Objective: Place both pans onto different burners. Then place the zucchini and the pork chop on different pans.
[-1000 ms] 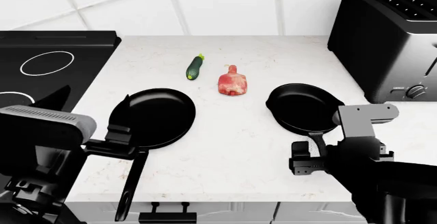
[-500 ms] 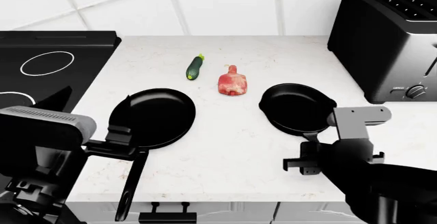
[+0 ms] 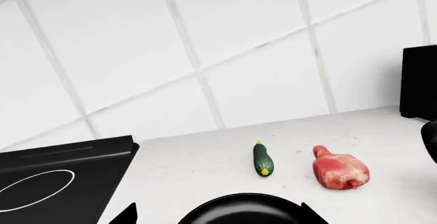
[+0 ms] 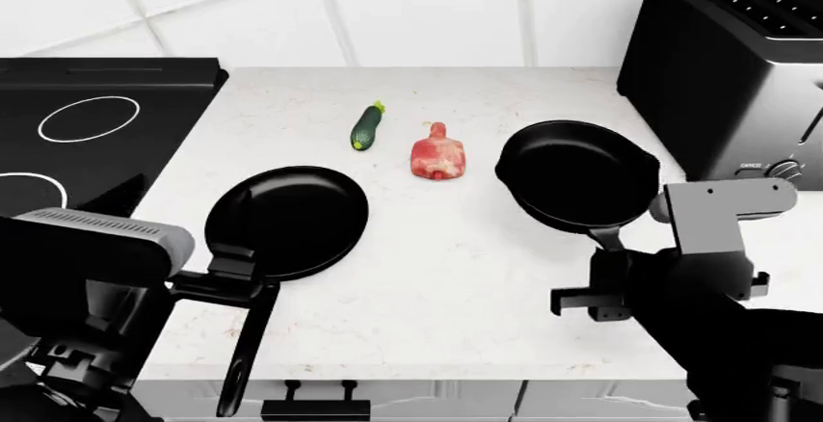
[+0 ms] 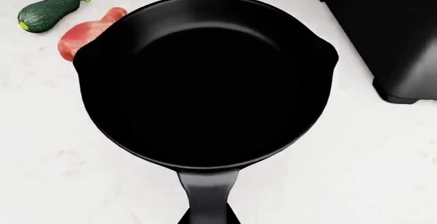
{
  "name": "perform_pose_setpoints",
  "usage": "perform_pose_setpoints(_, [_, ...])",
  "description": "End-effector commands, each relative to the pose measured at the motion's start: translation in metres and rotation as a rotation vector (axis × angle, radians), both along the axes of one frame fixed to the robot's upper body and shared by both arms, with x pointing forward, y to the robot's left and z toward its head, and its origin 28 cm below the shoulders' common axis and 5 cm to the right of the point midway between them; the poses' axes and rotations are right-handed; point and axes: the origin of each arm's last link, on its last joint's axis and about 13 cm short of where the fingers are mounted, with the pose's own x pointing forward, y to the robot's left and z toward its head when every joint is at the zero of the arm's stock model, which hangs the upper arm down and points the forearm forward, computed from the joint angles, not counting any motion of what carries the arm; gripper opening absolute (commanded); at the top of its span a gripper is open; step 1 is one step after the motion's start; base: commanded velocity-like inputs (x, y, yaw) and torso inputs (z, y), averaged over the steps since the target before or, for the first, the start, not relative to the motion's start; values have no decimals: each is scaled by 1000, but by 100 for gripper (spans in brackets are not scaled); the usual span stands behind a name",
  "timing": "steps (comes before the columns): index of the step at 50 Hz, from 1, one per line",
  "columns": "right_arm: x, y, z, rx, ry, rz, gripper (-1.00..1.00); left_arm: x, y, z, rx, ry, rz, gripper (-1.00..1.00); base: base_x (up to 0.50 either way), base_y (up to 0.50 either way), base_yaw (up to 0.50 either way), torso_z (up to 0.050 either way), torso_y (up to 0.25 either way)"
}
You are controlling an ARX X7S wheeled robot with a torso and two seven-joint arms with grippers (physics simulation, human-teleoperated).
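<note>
- right end effector [image 4: 604, 273] is clamped on the short handle of the deeper pan [image 4: 576, 173], which looks tilted and raised off the bench [image 4: 438, 277] in the head view; the clamped state is read from the handle entering the wrist housing, the pads themselves being hidden.
- right wrist view: deeper pan [image 5: 204, 81] fills most of the picture, its handle running toward the camera; its rim overlaps part of the pork chop [image 5: 82, 37] in this view.
- left end effector [image 4: 238, 268] is at the left side of the shallow pan [image 4: 285, 220], not at its long thin handle; its pads are apart.
- shallow pan lies flat on the bench, near the front edge, just right of the cooktop [image 4: 91, 123]; its handle points toward the robot and overhangs the bench edge.
- left wrist view: only the far rim of the shallow pan [image 3: 239, 208] shows.
- zucchini [image 4: 368, 126] lies on the bench behind the shallow pan, apart from it, pale stem tip pointing toward the tiled wall [image 4: 385, 8].
- pork chop [image 4: 438, 153] lies just right of the zucchini, not touching it, narrow end toward the wall; it is between the two pans.
- burners: one large white ring [image 4: 88, 118] and part of another [image 4: 29, 191] show on the cooktop, both bare.
- black toaster [image 4: 727, 75] stands at the right rear of the bench, near the deeper pan.
</note>
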Motion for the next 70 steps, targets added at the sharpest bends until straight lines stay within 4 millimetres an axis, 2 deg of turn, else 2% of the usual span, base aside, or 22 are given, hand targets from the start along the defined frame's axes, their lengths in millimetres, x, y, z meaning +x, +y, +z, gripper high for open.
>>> perform_pose_setpoints(1, [-18,-1,30,-29,-149,-21,-100,6,-3,-7,-7,62,-12,100,0,0,0,0,0])
perform_pose_setpoints(4, [-21,0,31,-29,-158,-12,-100,11,-5,-2,-11,104,-26,100,0,0,0,0,0])
perform_pose_setpoints(13, [-22,1,25,-20,-155,-3,-100,25,-14,-10,-39,282,-59,100,0,0,0,0,2])
perform_pose_setpoints(29, [-18,1,19,-14,-140,9,-100,18,-22,-27,-111,534,57,100,0,0,0,0,1])
perform_pose_setpoints(36, [-18,0,15,-5,-137,11,-100,9,-28,-18,-78,543,53,100,0,0,0,0,1])
perform_pose_setpoints(46, [-18,1,14,-1,-135,21,-100,-2,-30,-14,-58,558,53,100,0,0,0,2,2])
perform_pose_setpoints(57, [-19,-1,14,0,-141,15,-100,4,-35,-11,-66,592,50,100,0,0,0,0,1])
perform_pose_setpoints(70, [-19,-5,10,9,-140,9,-100,-1,-46,-16,-95,617,45,100,0,0,0,1,2])
